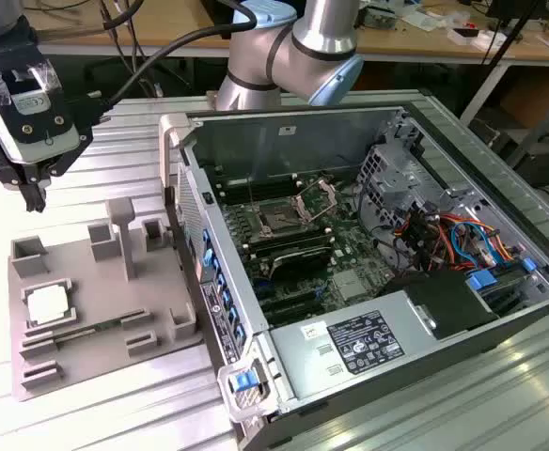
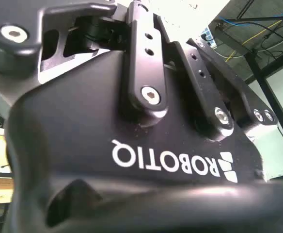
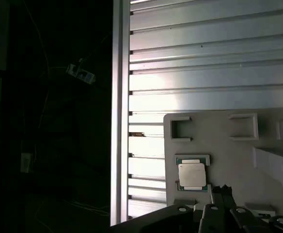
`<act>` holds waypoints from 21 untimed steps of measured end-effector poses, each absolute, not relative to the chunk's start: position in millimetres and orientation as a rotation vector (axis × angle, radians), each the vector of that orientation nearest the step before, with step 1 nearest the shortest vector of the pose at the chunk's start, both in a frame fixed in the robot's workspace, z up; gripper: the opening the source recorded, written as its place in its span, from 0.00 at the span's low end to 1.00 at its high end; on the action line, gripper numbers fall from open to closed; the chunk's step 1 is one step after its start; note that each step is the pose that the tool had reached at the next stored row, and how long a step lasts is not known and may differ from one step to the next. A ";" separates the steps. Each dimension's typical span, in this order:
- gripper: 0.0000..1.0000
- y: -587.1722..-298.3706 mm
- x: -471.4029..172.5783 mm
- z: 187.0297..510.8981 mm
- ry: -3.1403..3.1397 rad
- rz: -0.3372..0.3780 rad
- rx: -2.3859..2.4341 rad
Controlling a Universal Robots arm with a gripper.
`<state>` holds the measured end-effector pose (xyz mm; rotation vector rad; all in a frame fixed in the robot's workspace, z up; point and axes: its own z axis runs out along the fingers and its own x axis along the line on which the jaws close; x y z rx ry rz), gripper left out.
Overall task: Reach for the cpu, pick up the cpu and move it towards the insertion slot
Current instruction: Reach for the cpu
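scene: an open grey metal computer case [image 1: 293, 127] lies on a ribbed aluminium table [image 1: 115, 413], with a silver robot arm with pale blue joint caps [image 1: 303, 42] rising behind it.
gripper: the black gripper [image 1: 35, 193], carrying a clear-and-white block near its wrist, hangs at the exterior view's left, above the table and near the far edge of the fixture. in the first wrist view the gripper [image 3: 220, 190] shows dark against the fixture, close to the chip's recess.
end effector state: it is pressed together. nothing is seen in its grasp.
cpu: the small, flat, square, cream-white cpu [image 1: 47, 303] lies flat in a square-rimmed recess on the fixture's side toward the exterior view's left, apart from the gripper. the first wrist view shows its pale top [image 3: 192, 175] framed by the recess rim.
fixture: a grey plastic fixture plate [image 1: 152, 282] with raised posts and rims lies on the table just beside the case.
insertion slot: the square insertion slot with a dark centre and shiny metal frame [image 1: 281, 218] sits on the motherboard inside the case, its hinged silver bracket [image 1: 317, 195] tilted up beside it. it is well apart from the cpu, with the case wall between them.
inside the case: a grey power supply box with a white label [image 1: 368, 343] and a bundle of red, blue and orange cables [image 1: 453, 235].
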<state>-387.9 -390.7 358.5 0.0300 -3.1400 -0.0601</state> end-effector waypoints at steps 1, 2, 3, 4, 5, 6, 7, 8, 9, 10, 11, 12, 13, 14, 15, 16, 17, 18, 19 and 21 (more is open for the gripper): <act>0.11 -390.7 -388.5 358.5 -3.140 -0.060 0.030; 0.11 -390.7 -389.3 358.5 -3.140 -0.060 0.030; 0.11 -390.7 -389.7 358.5 -3.140 -0.060 0.030; 0.11 -390.7 -390.3 358.5 -3.140 -0.060 0.030; 0.11 -390.7 -390.5 358.4 -3.140 -0.060 0.030; 0.11 -390.7 -390.7 358.5 -3.140 -0.060 0.030; 0.11 -390.7 -391.0 358.4 -3.140 -0.060 0.030; 0.11 -390.7 -391.2 358.3 -3.140 -0.060 0.030; 0.11 -390.7 -391.6 358.3 -3.140 -0.060 0.030; 0.11 -390.7 -391.9 358.3 -3.140 -0.060 0.030; 0.11 -390.7 -392.1 358.3 -3.140 -0.060 0.030; 0.11 -390.7 -392.3 358.2 -3.140 -0.060 0.030; 0.11 -390.7 -392.5 358.2 -3.140 -0.060 0.030; 0.11 -390.7 -393.0 358.2 -3.140 -0.060 0.030; 0.11 -390.7 -393.1 358.2 -3.140 -0.060 0.030; 0.11 -390.7 -393.3 358.2 -3.140 -0.060 0.030; 0.11 -390.7 -393.5 358.2 -3.140 -0.060 0.030; 0.11 -390.7 -393.7 358.2 -3.140 -0.060 0.030; 0.11 -390.7 -393.9 358.1 -3.140 -0.060 0.030; 0.11 -390.7 -394.8 358.1 -3.140 -0.060 0.030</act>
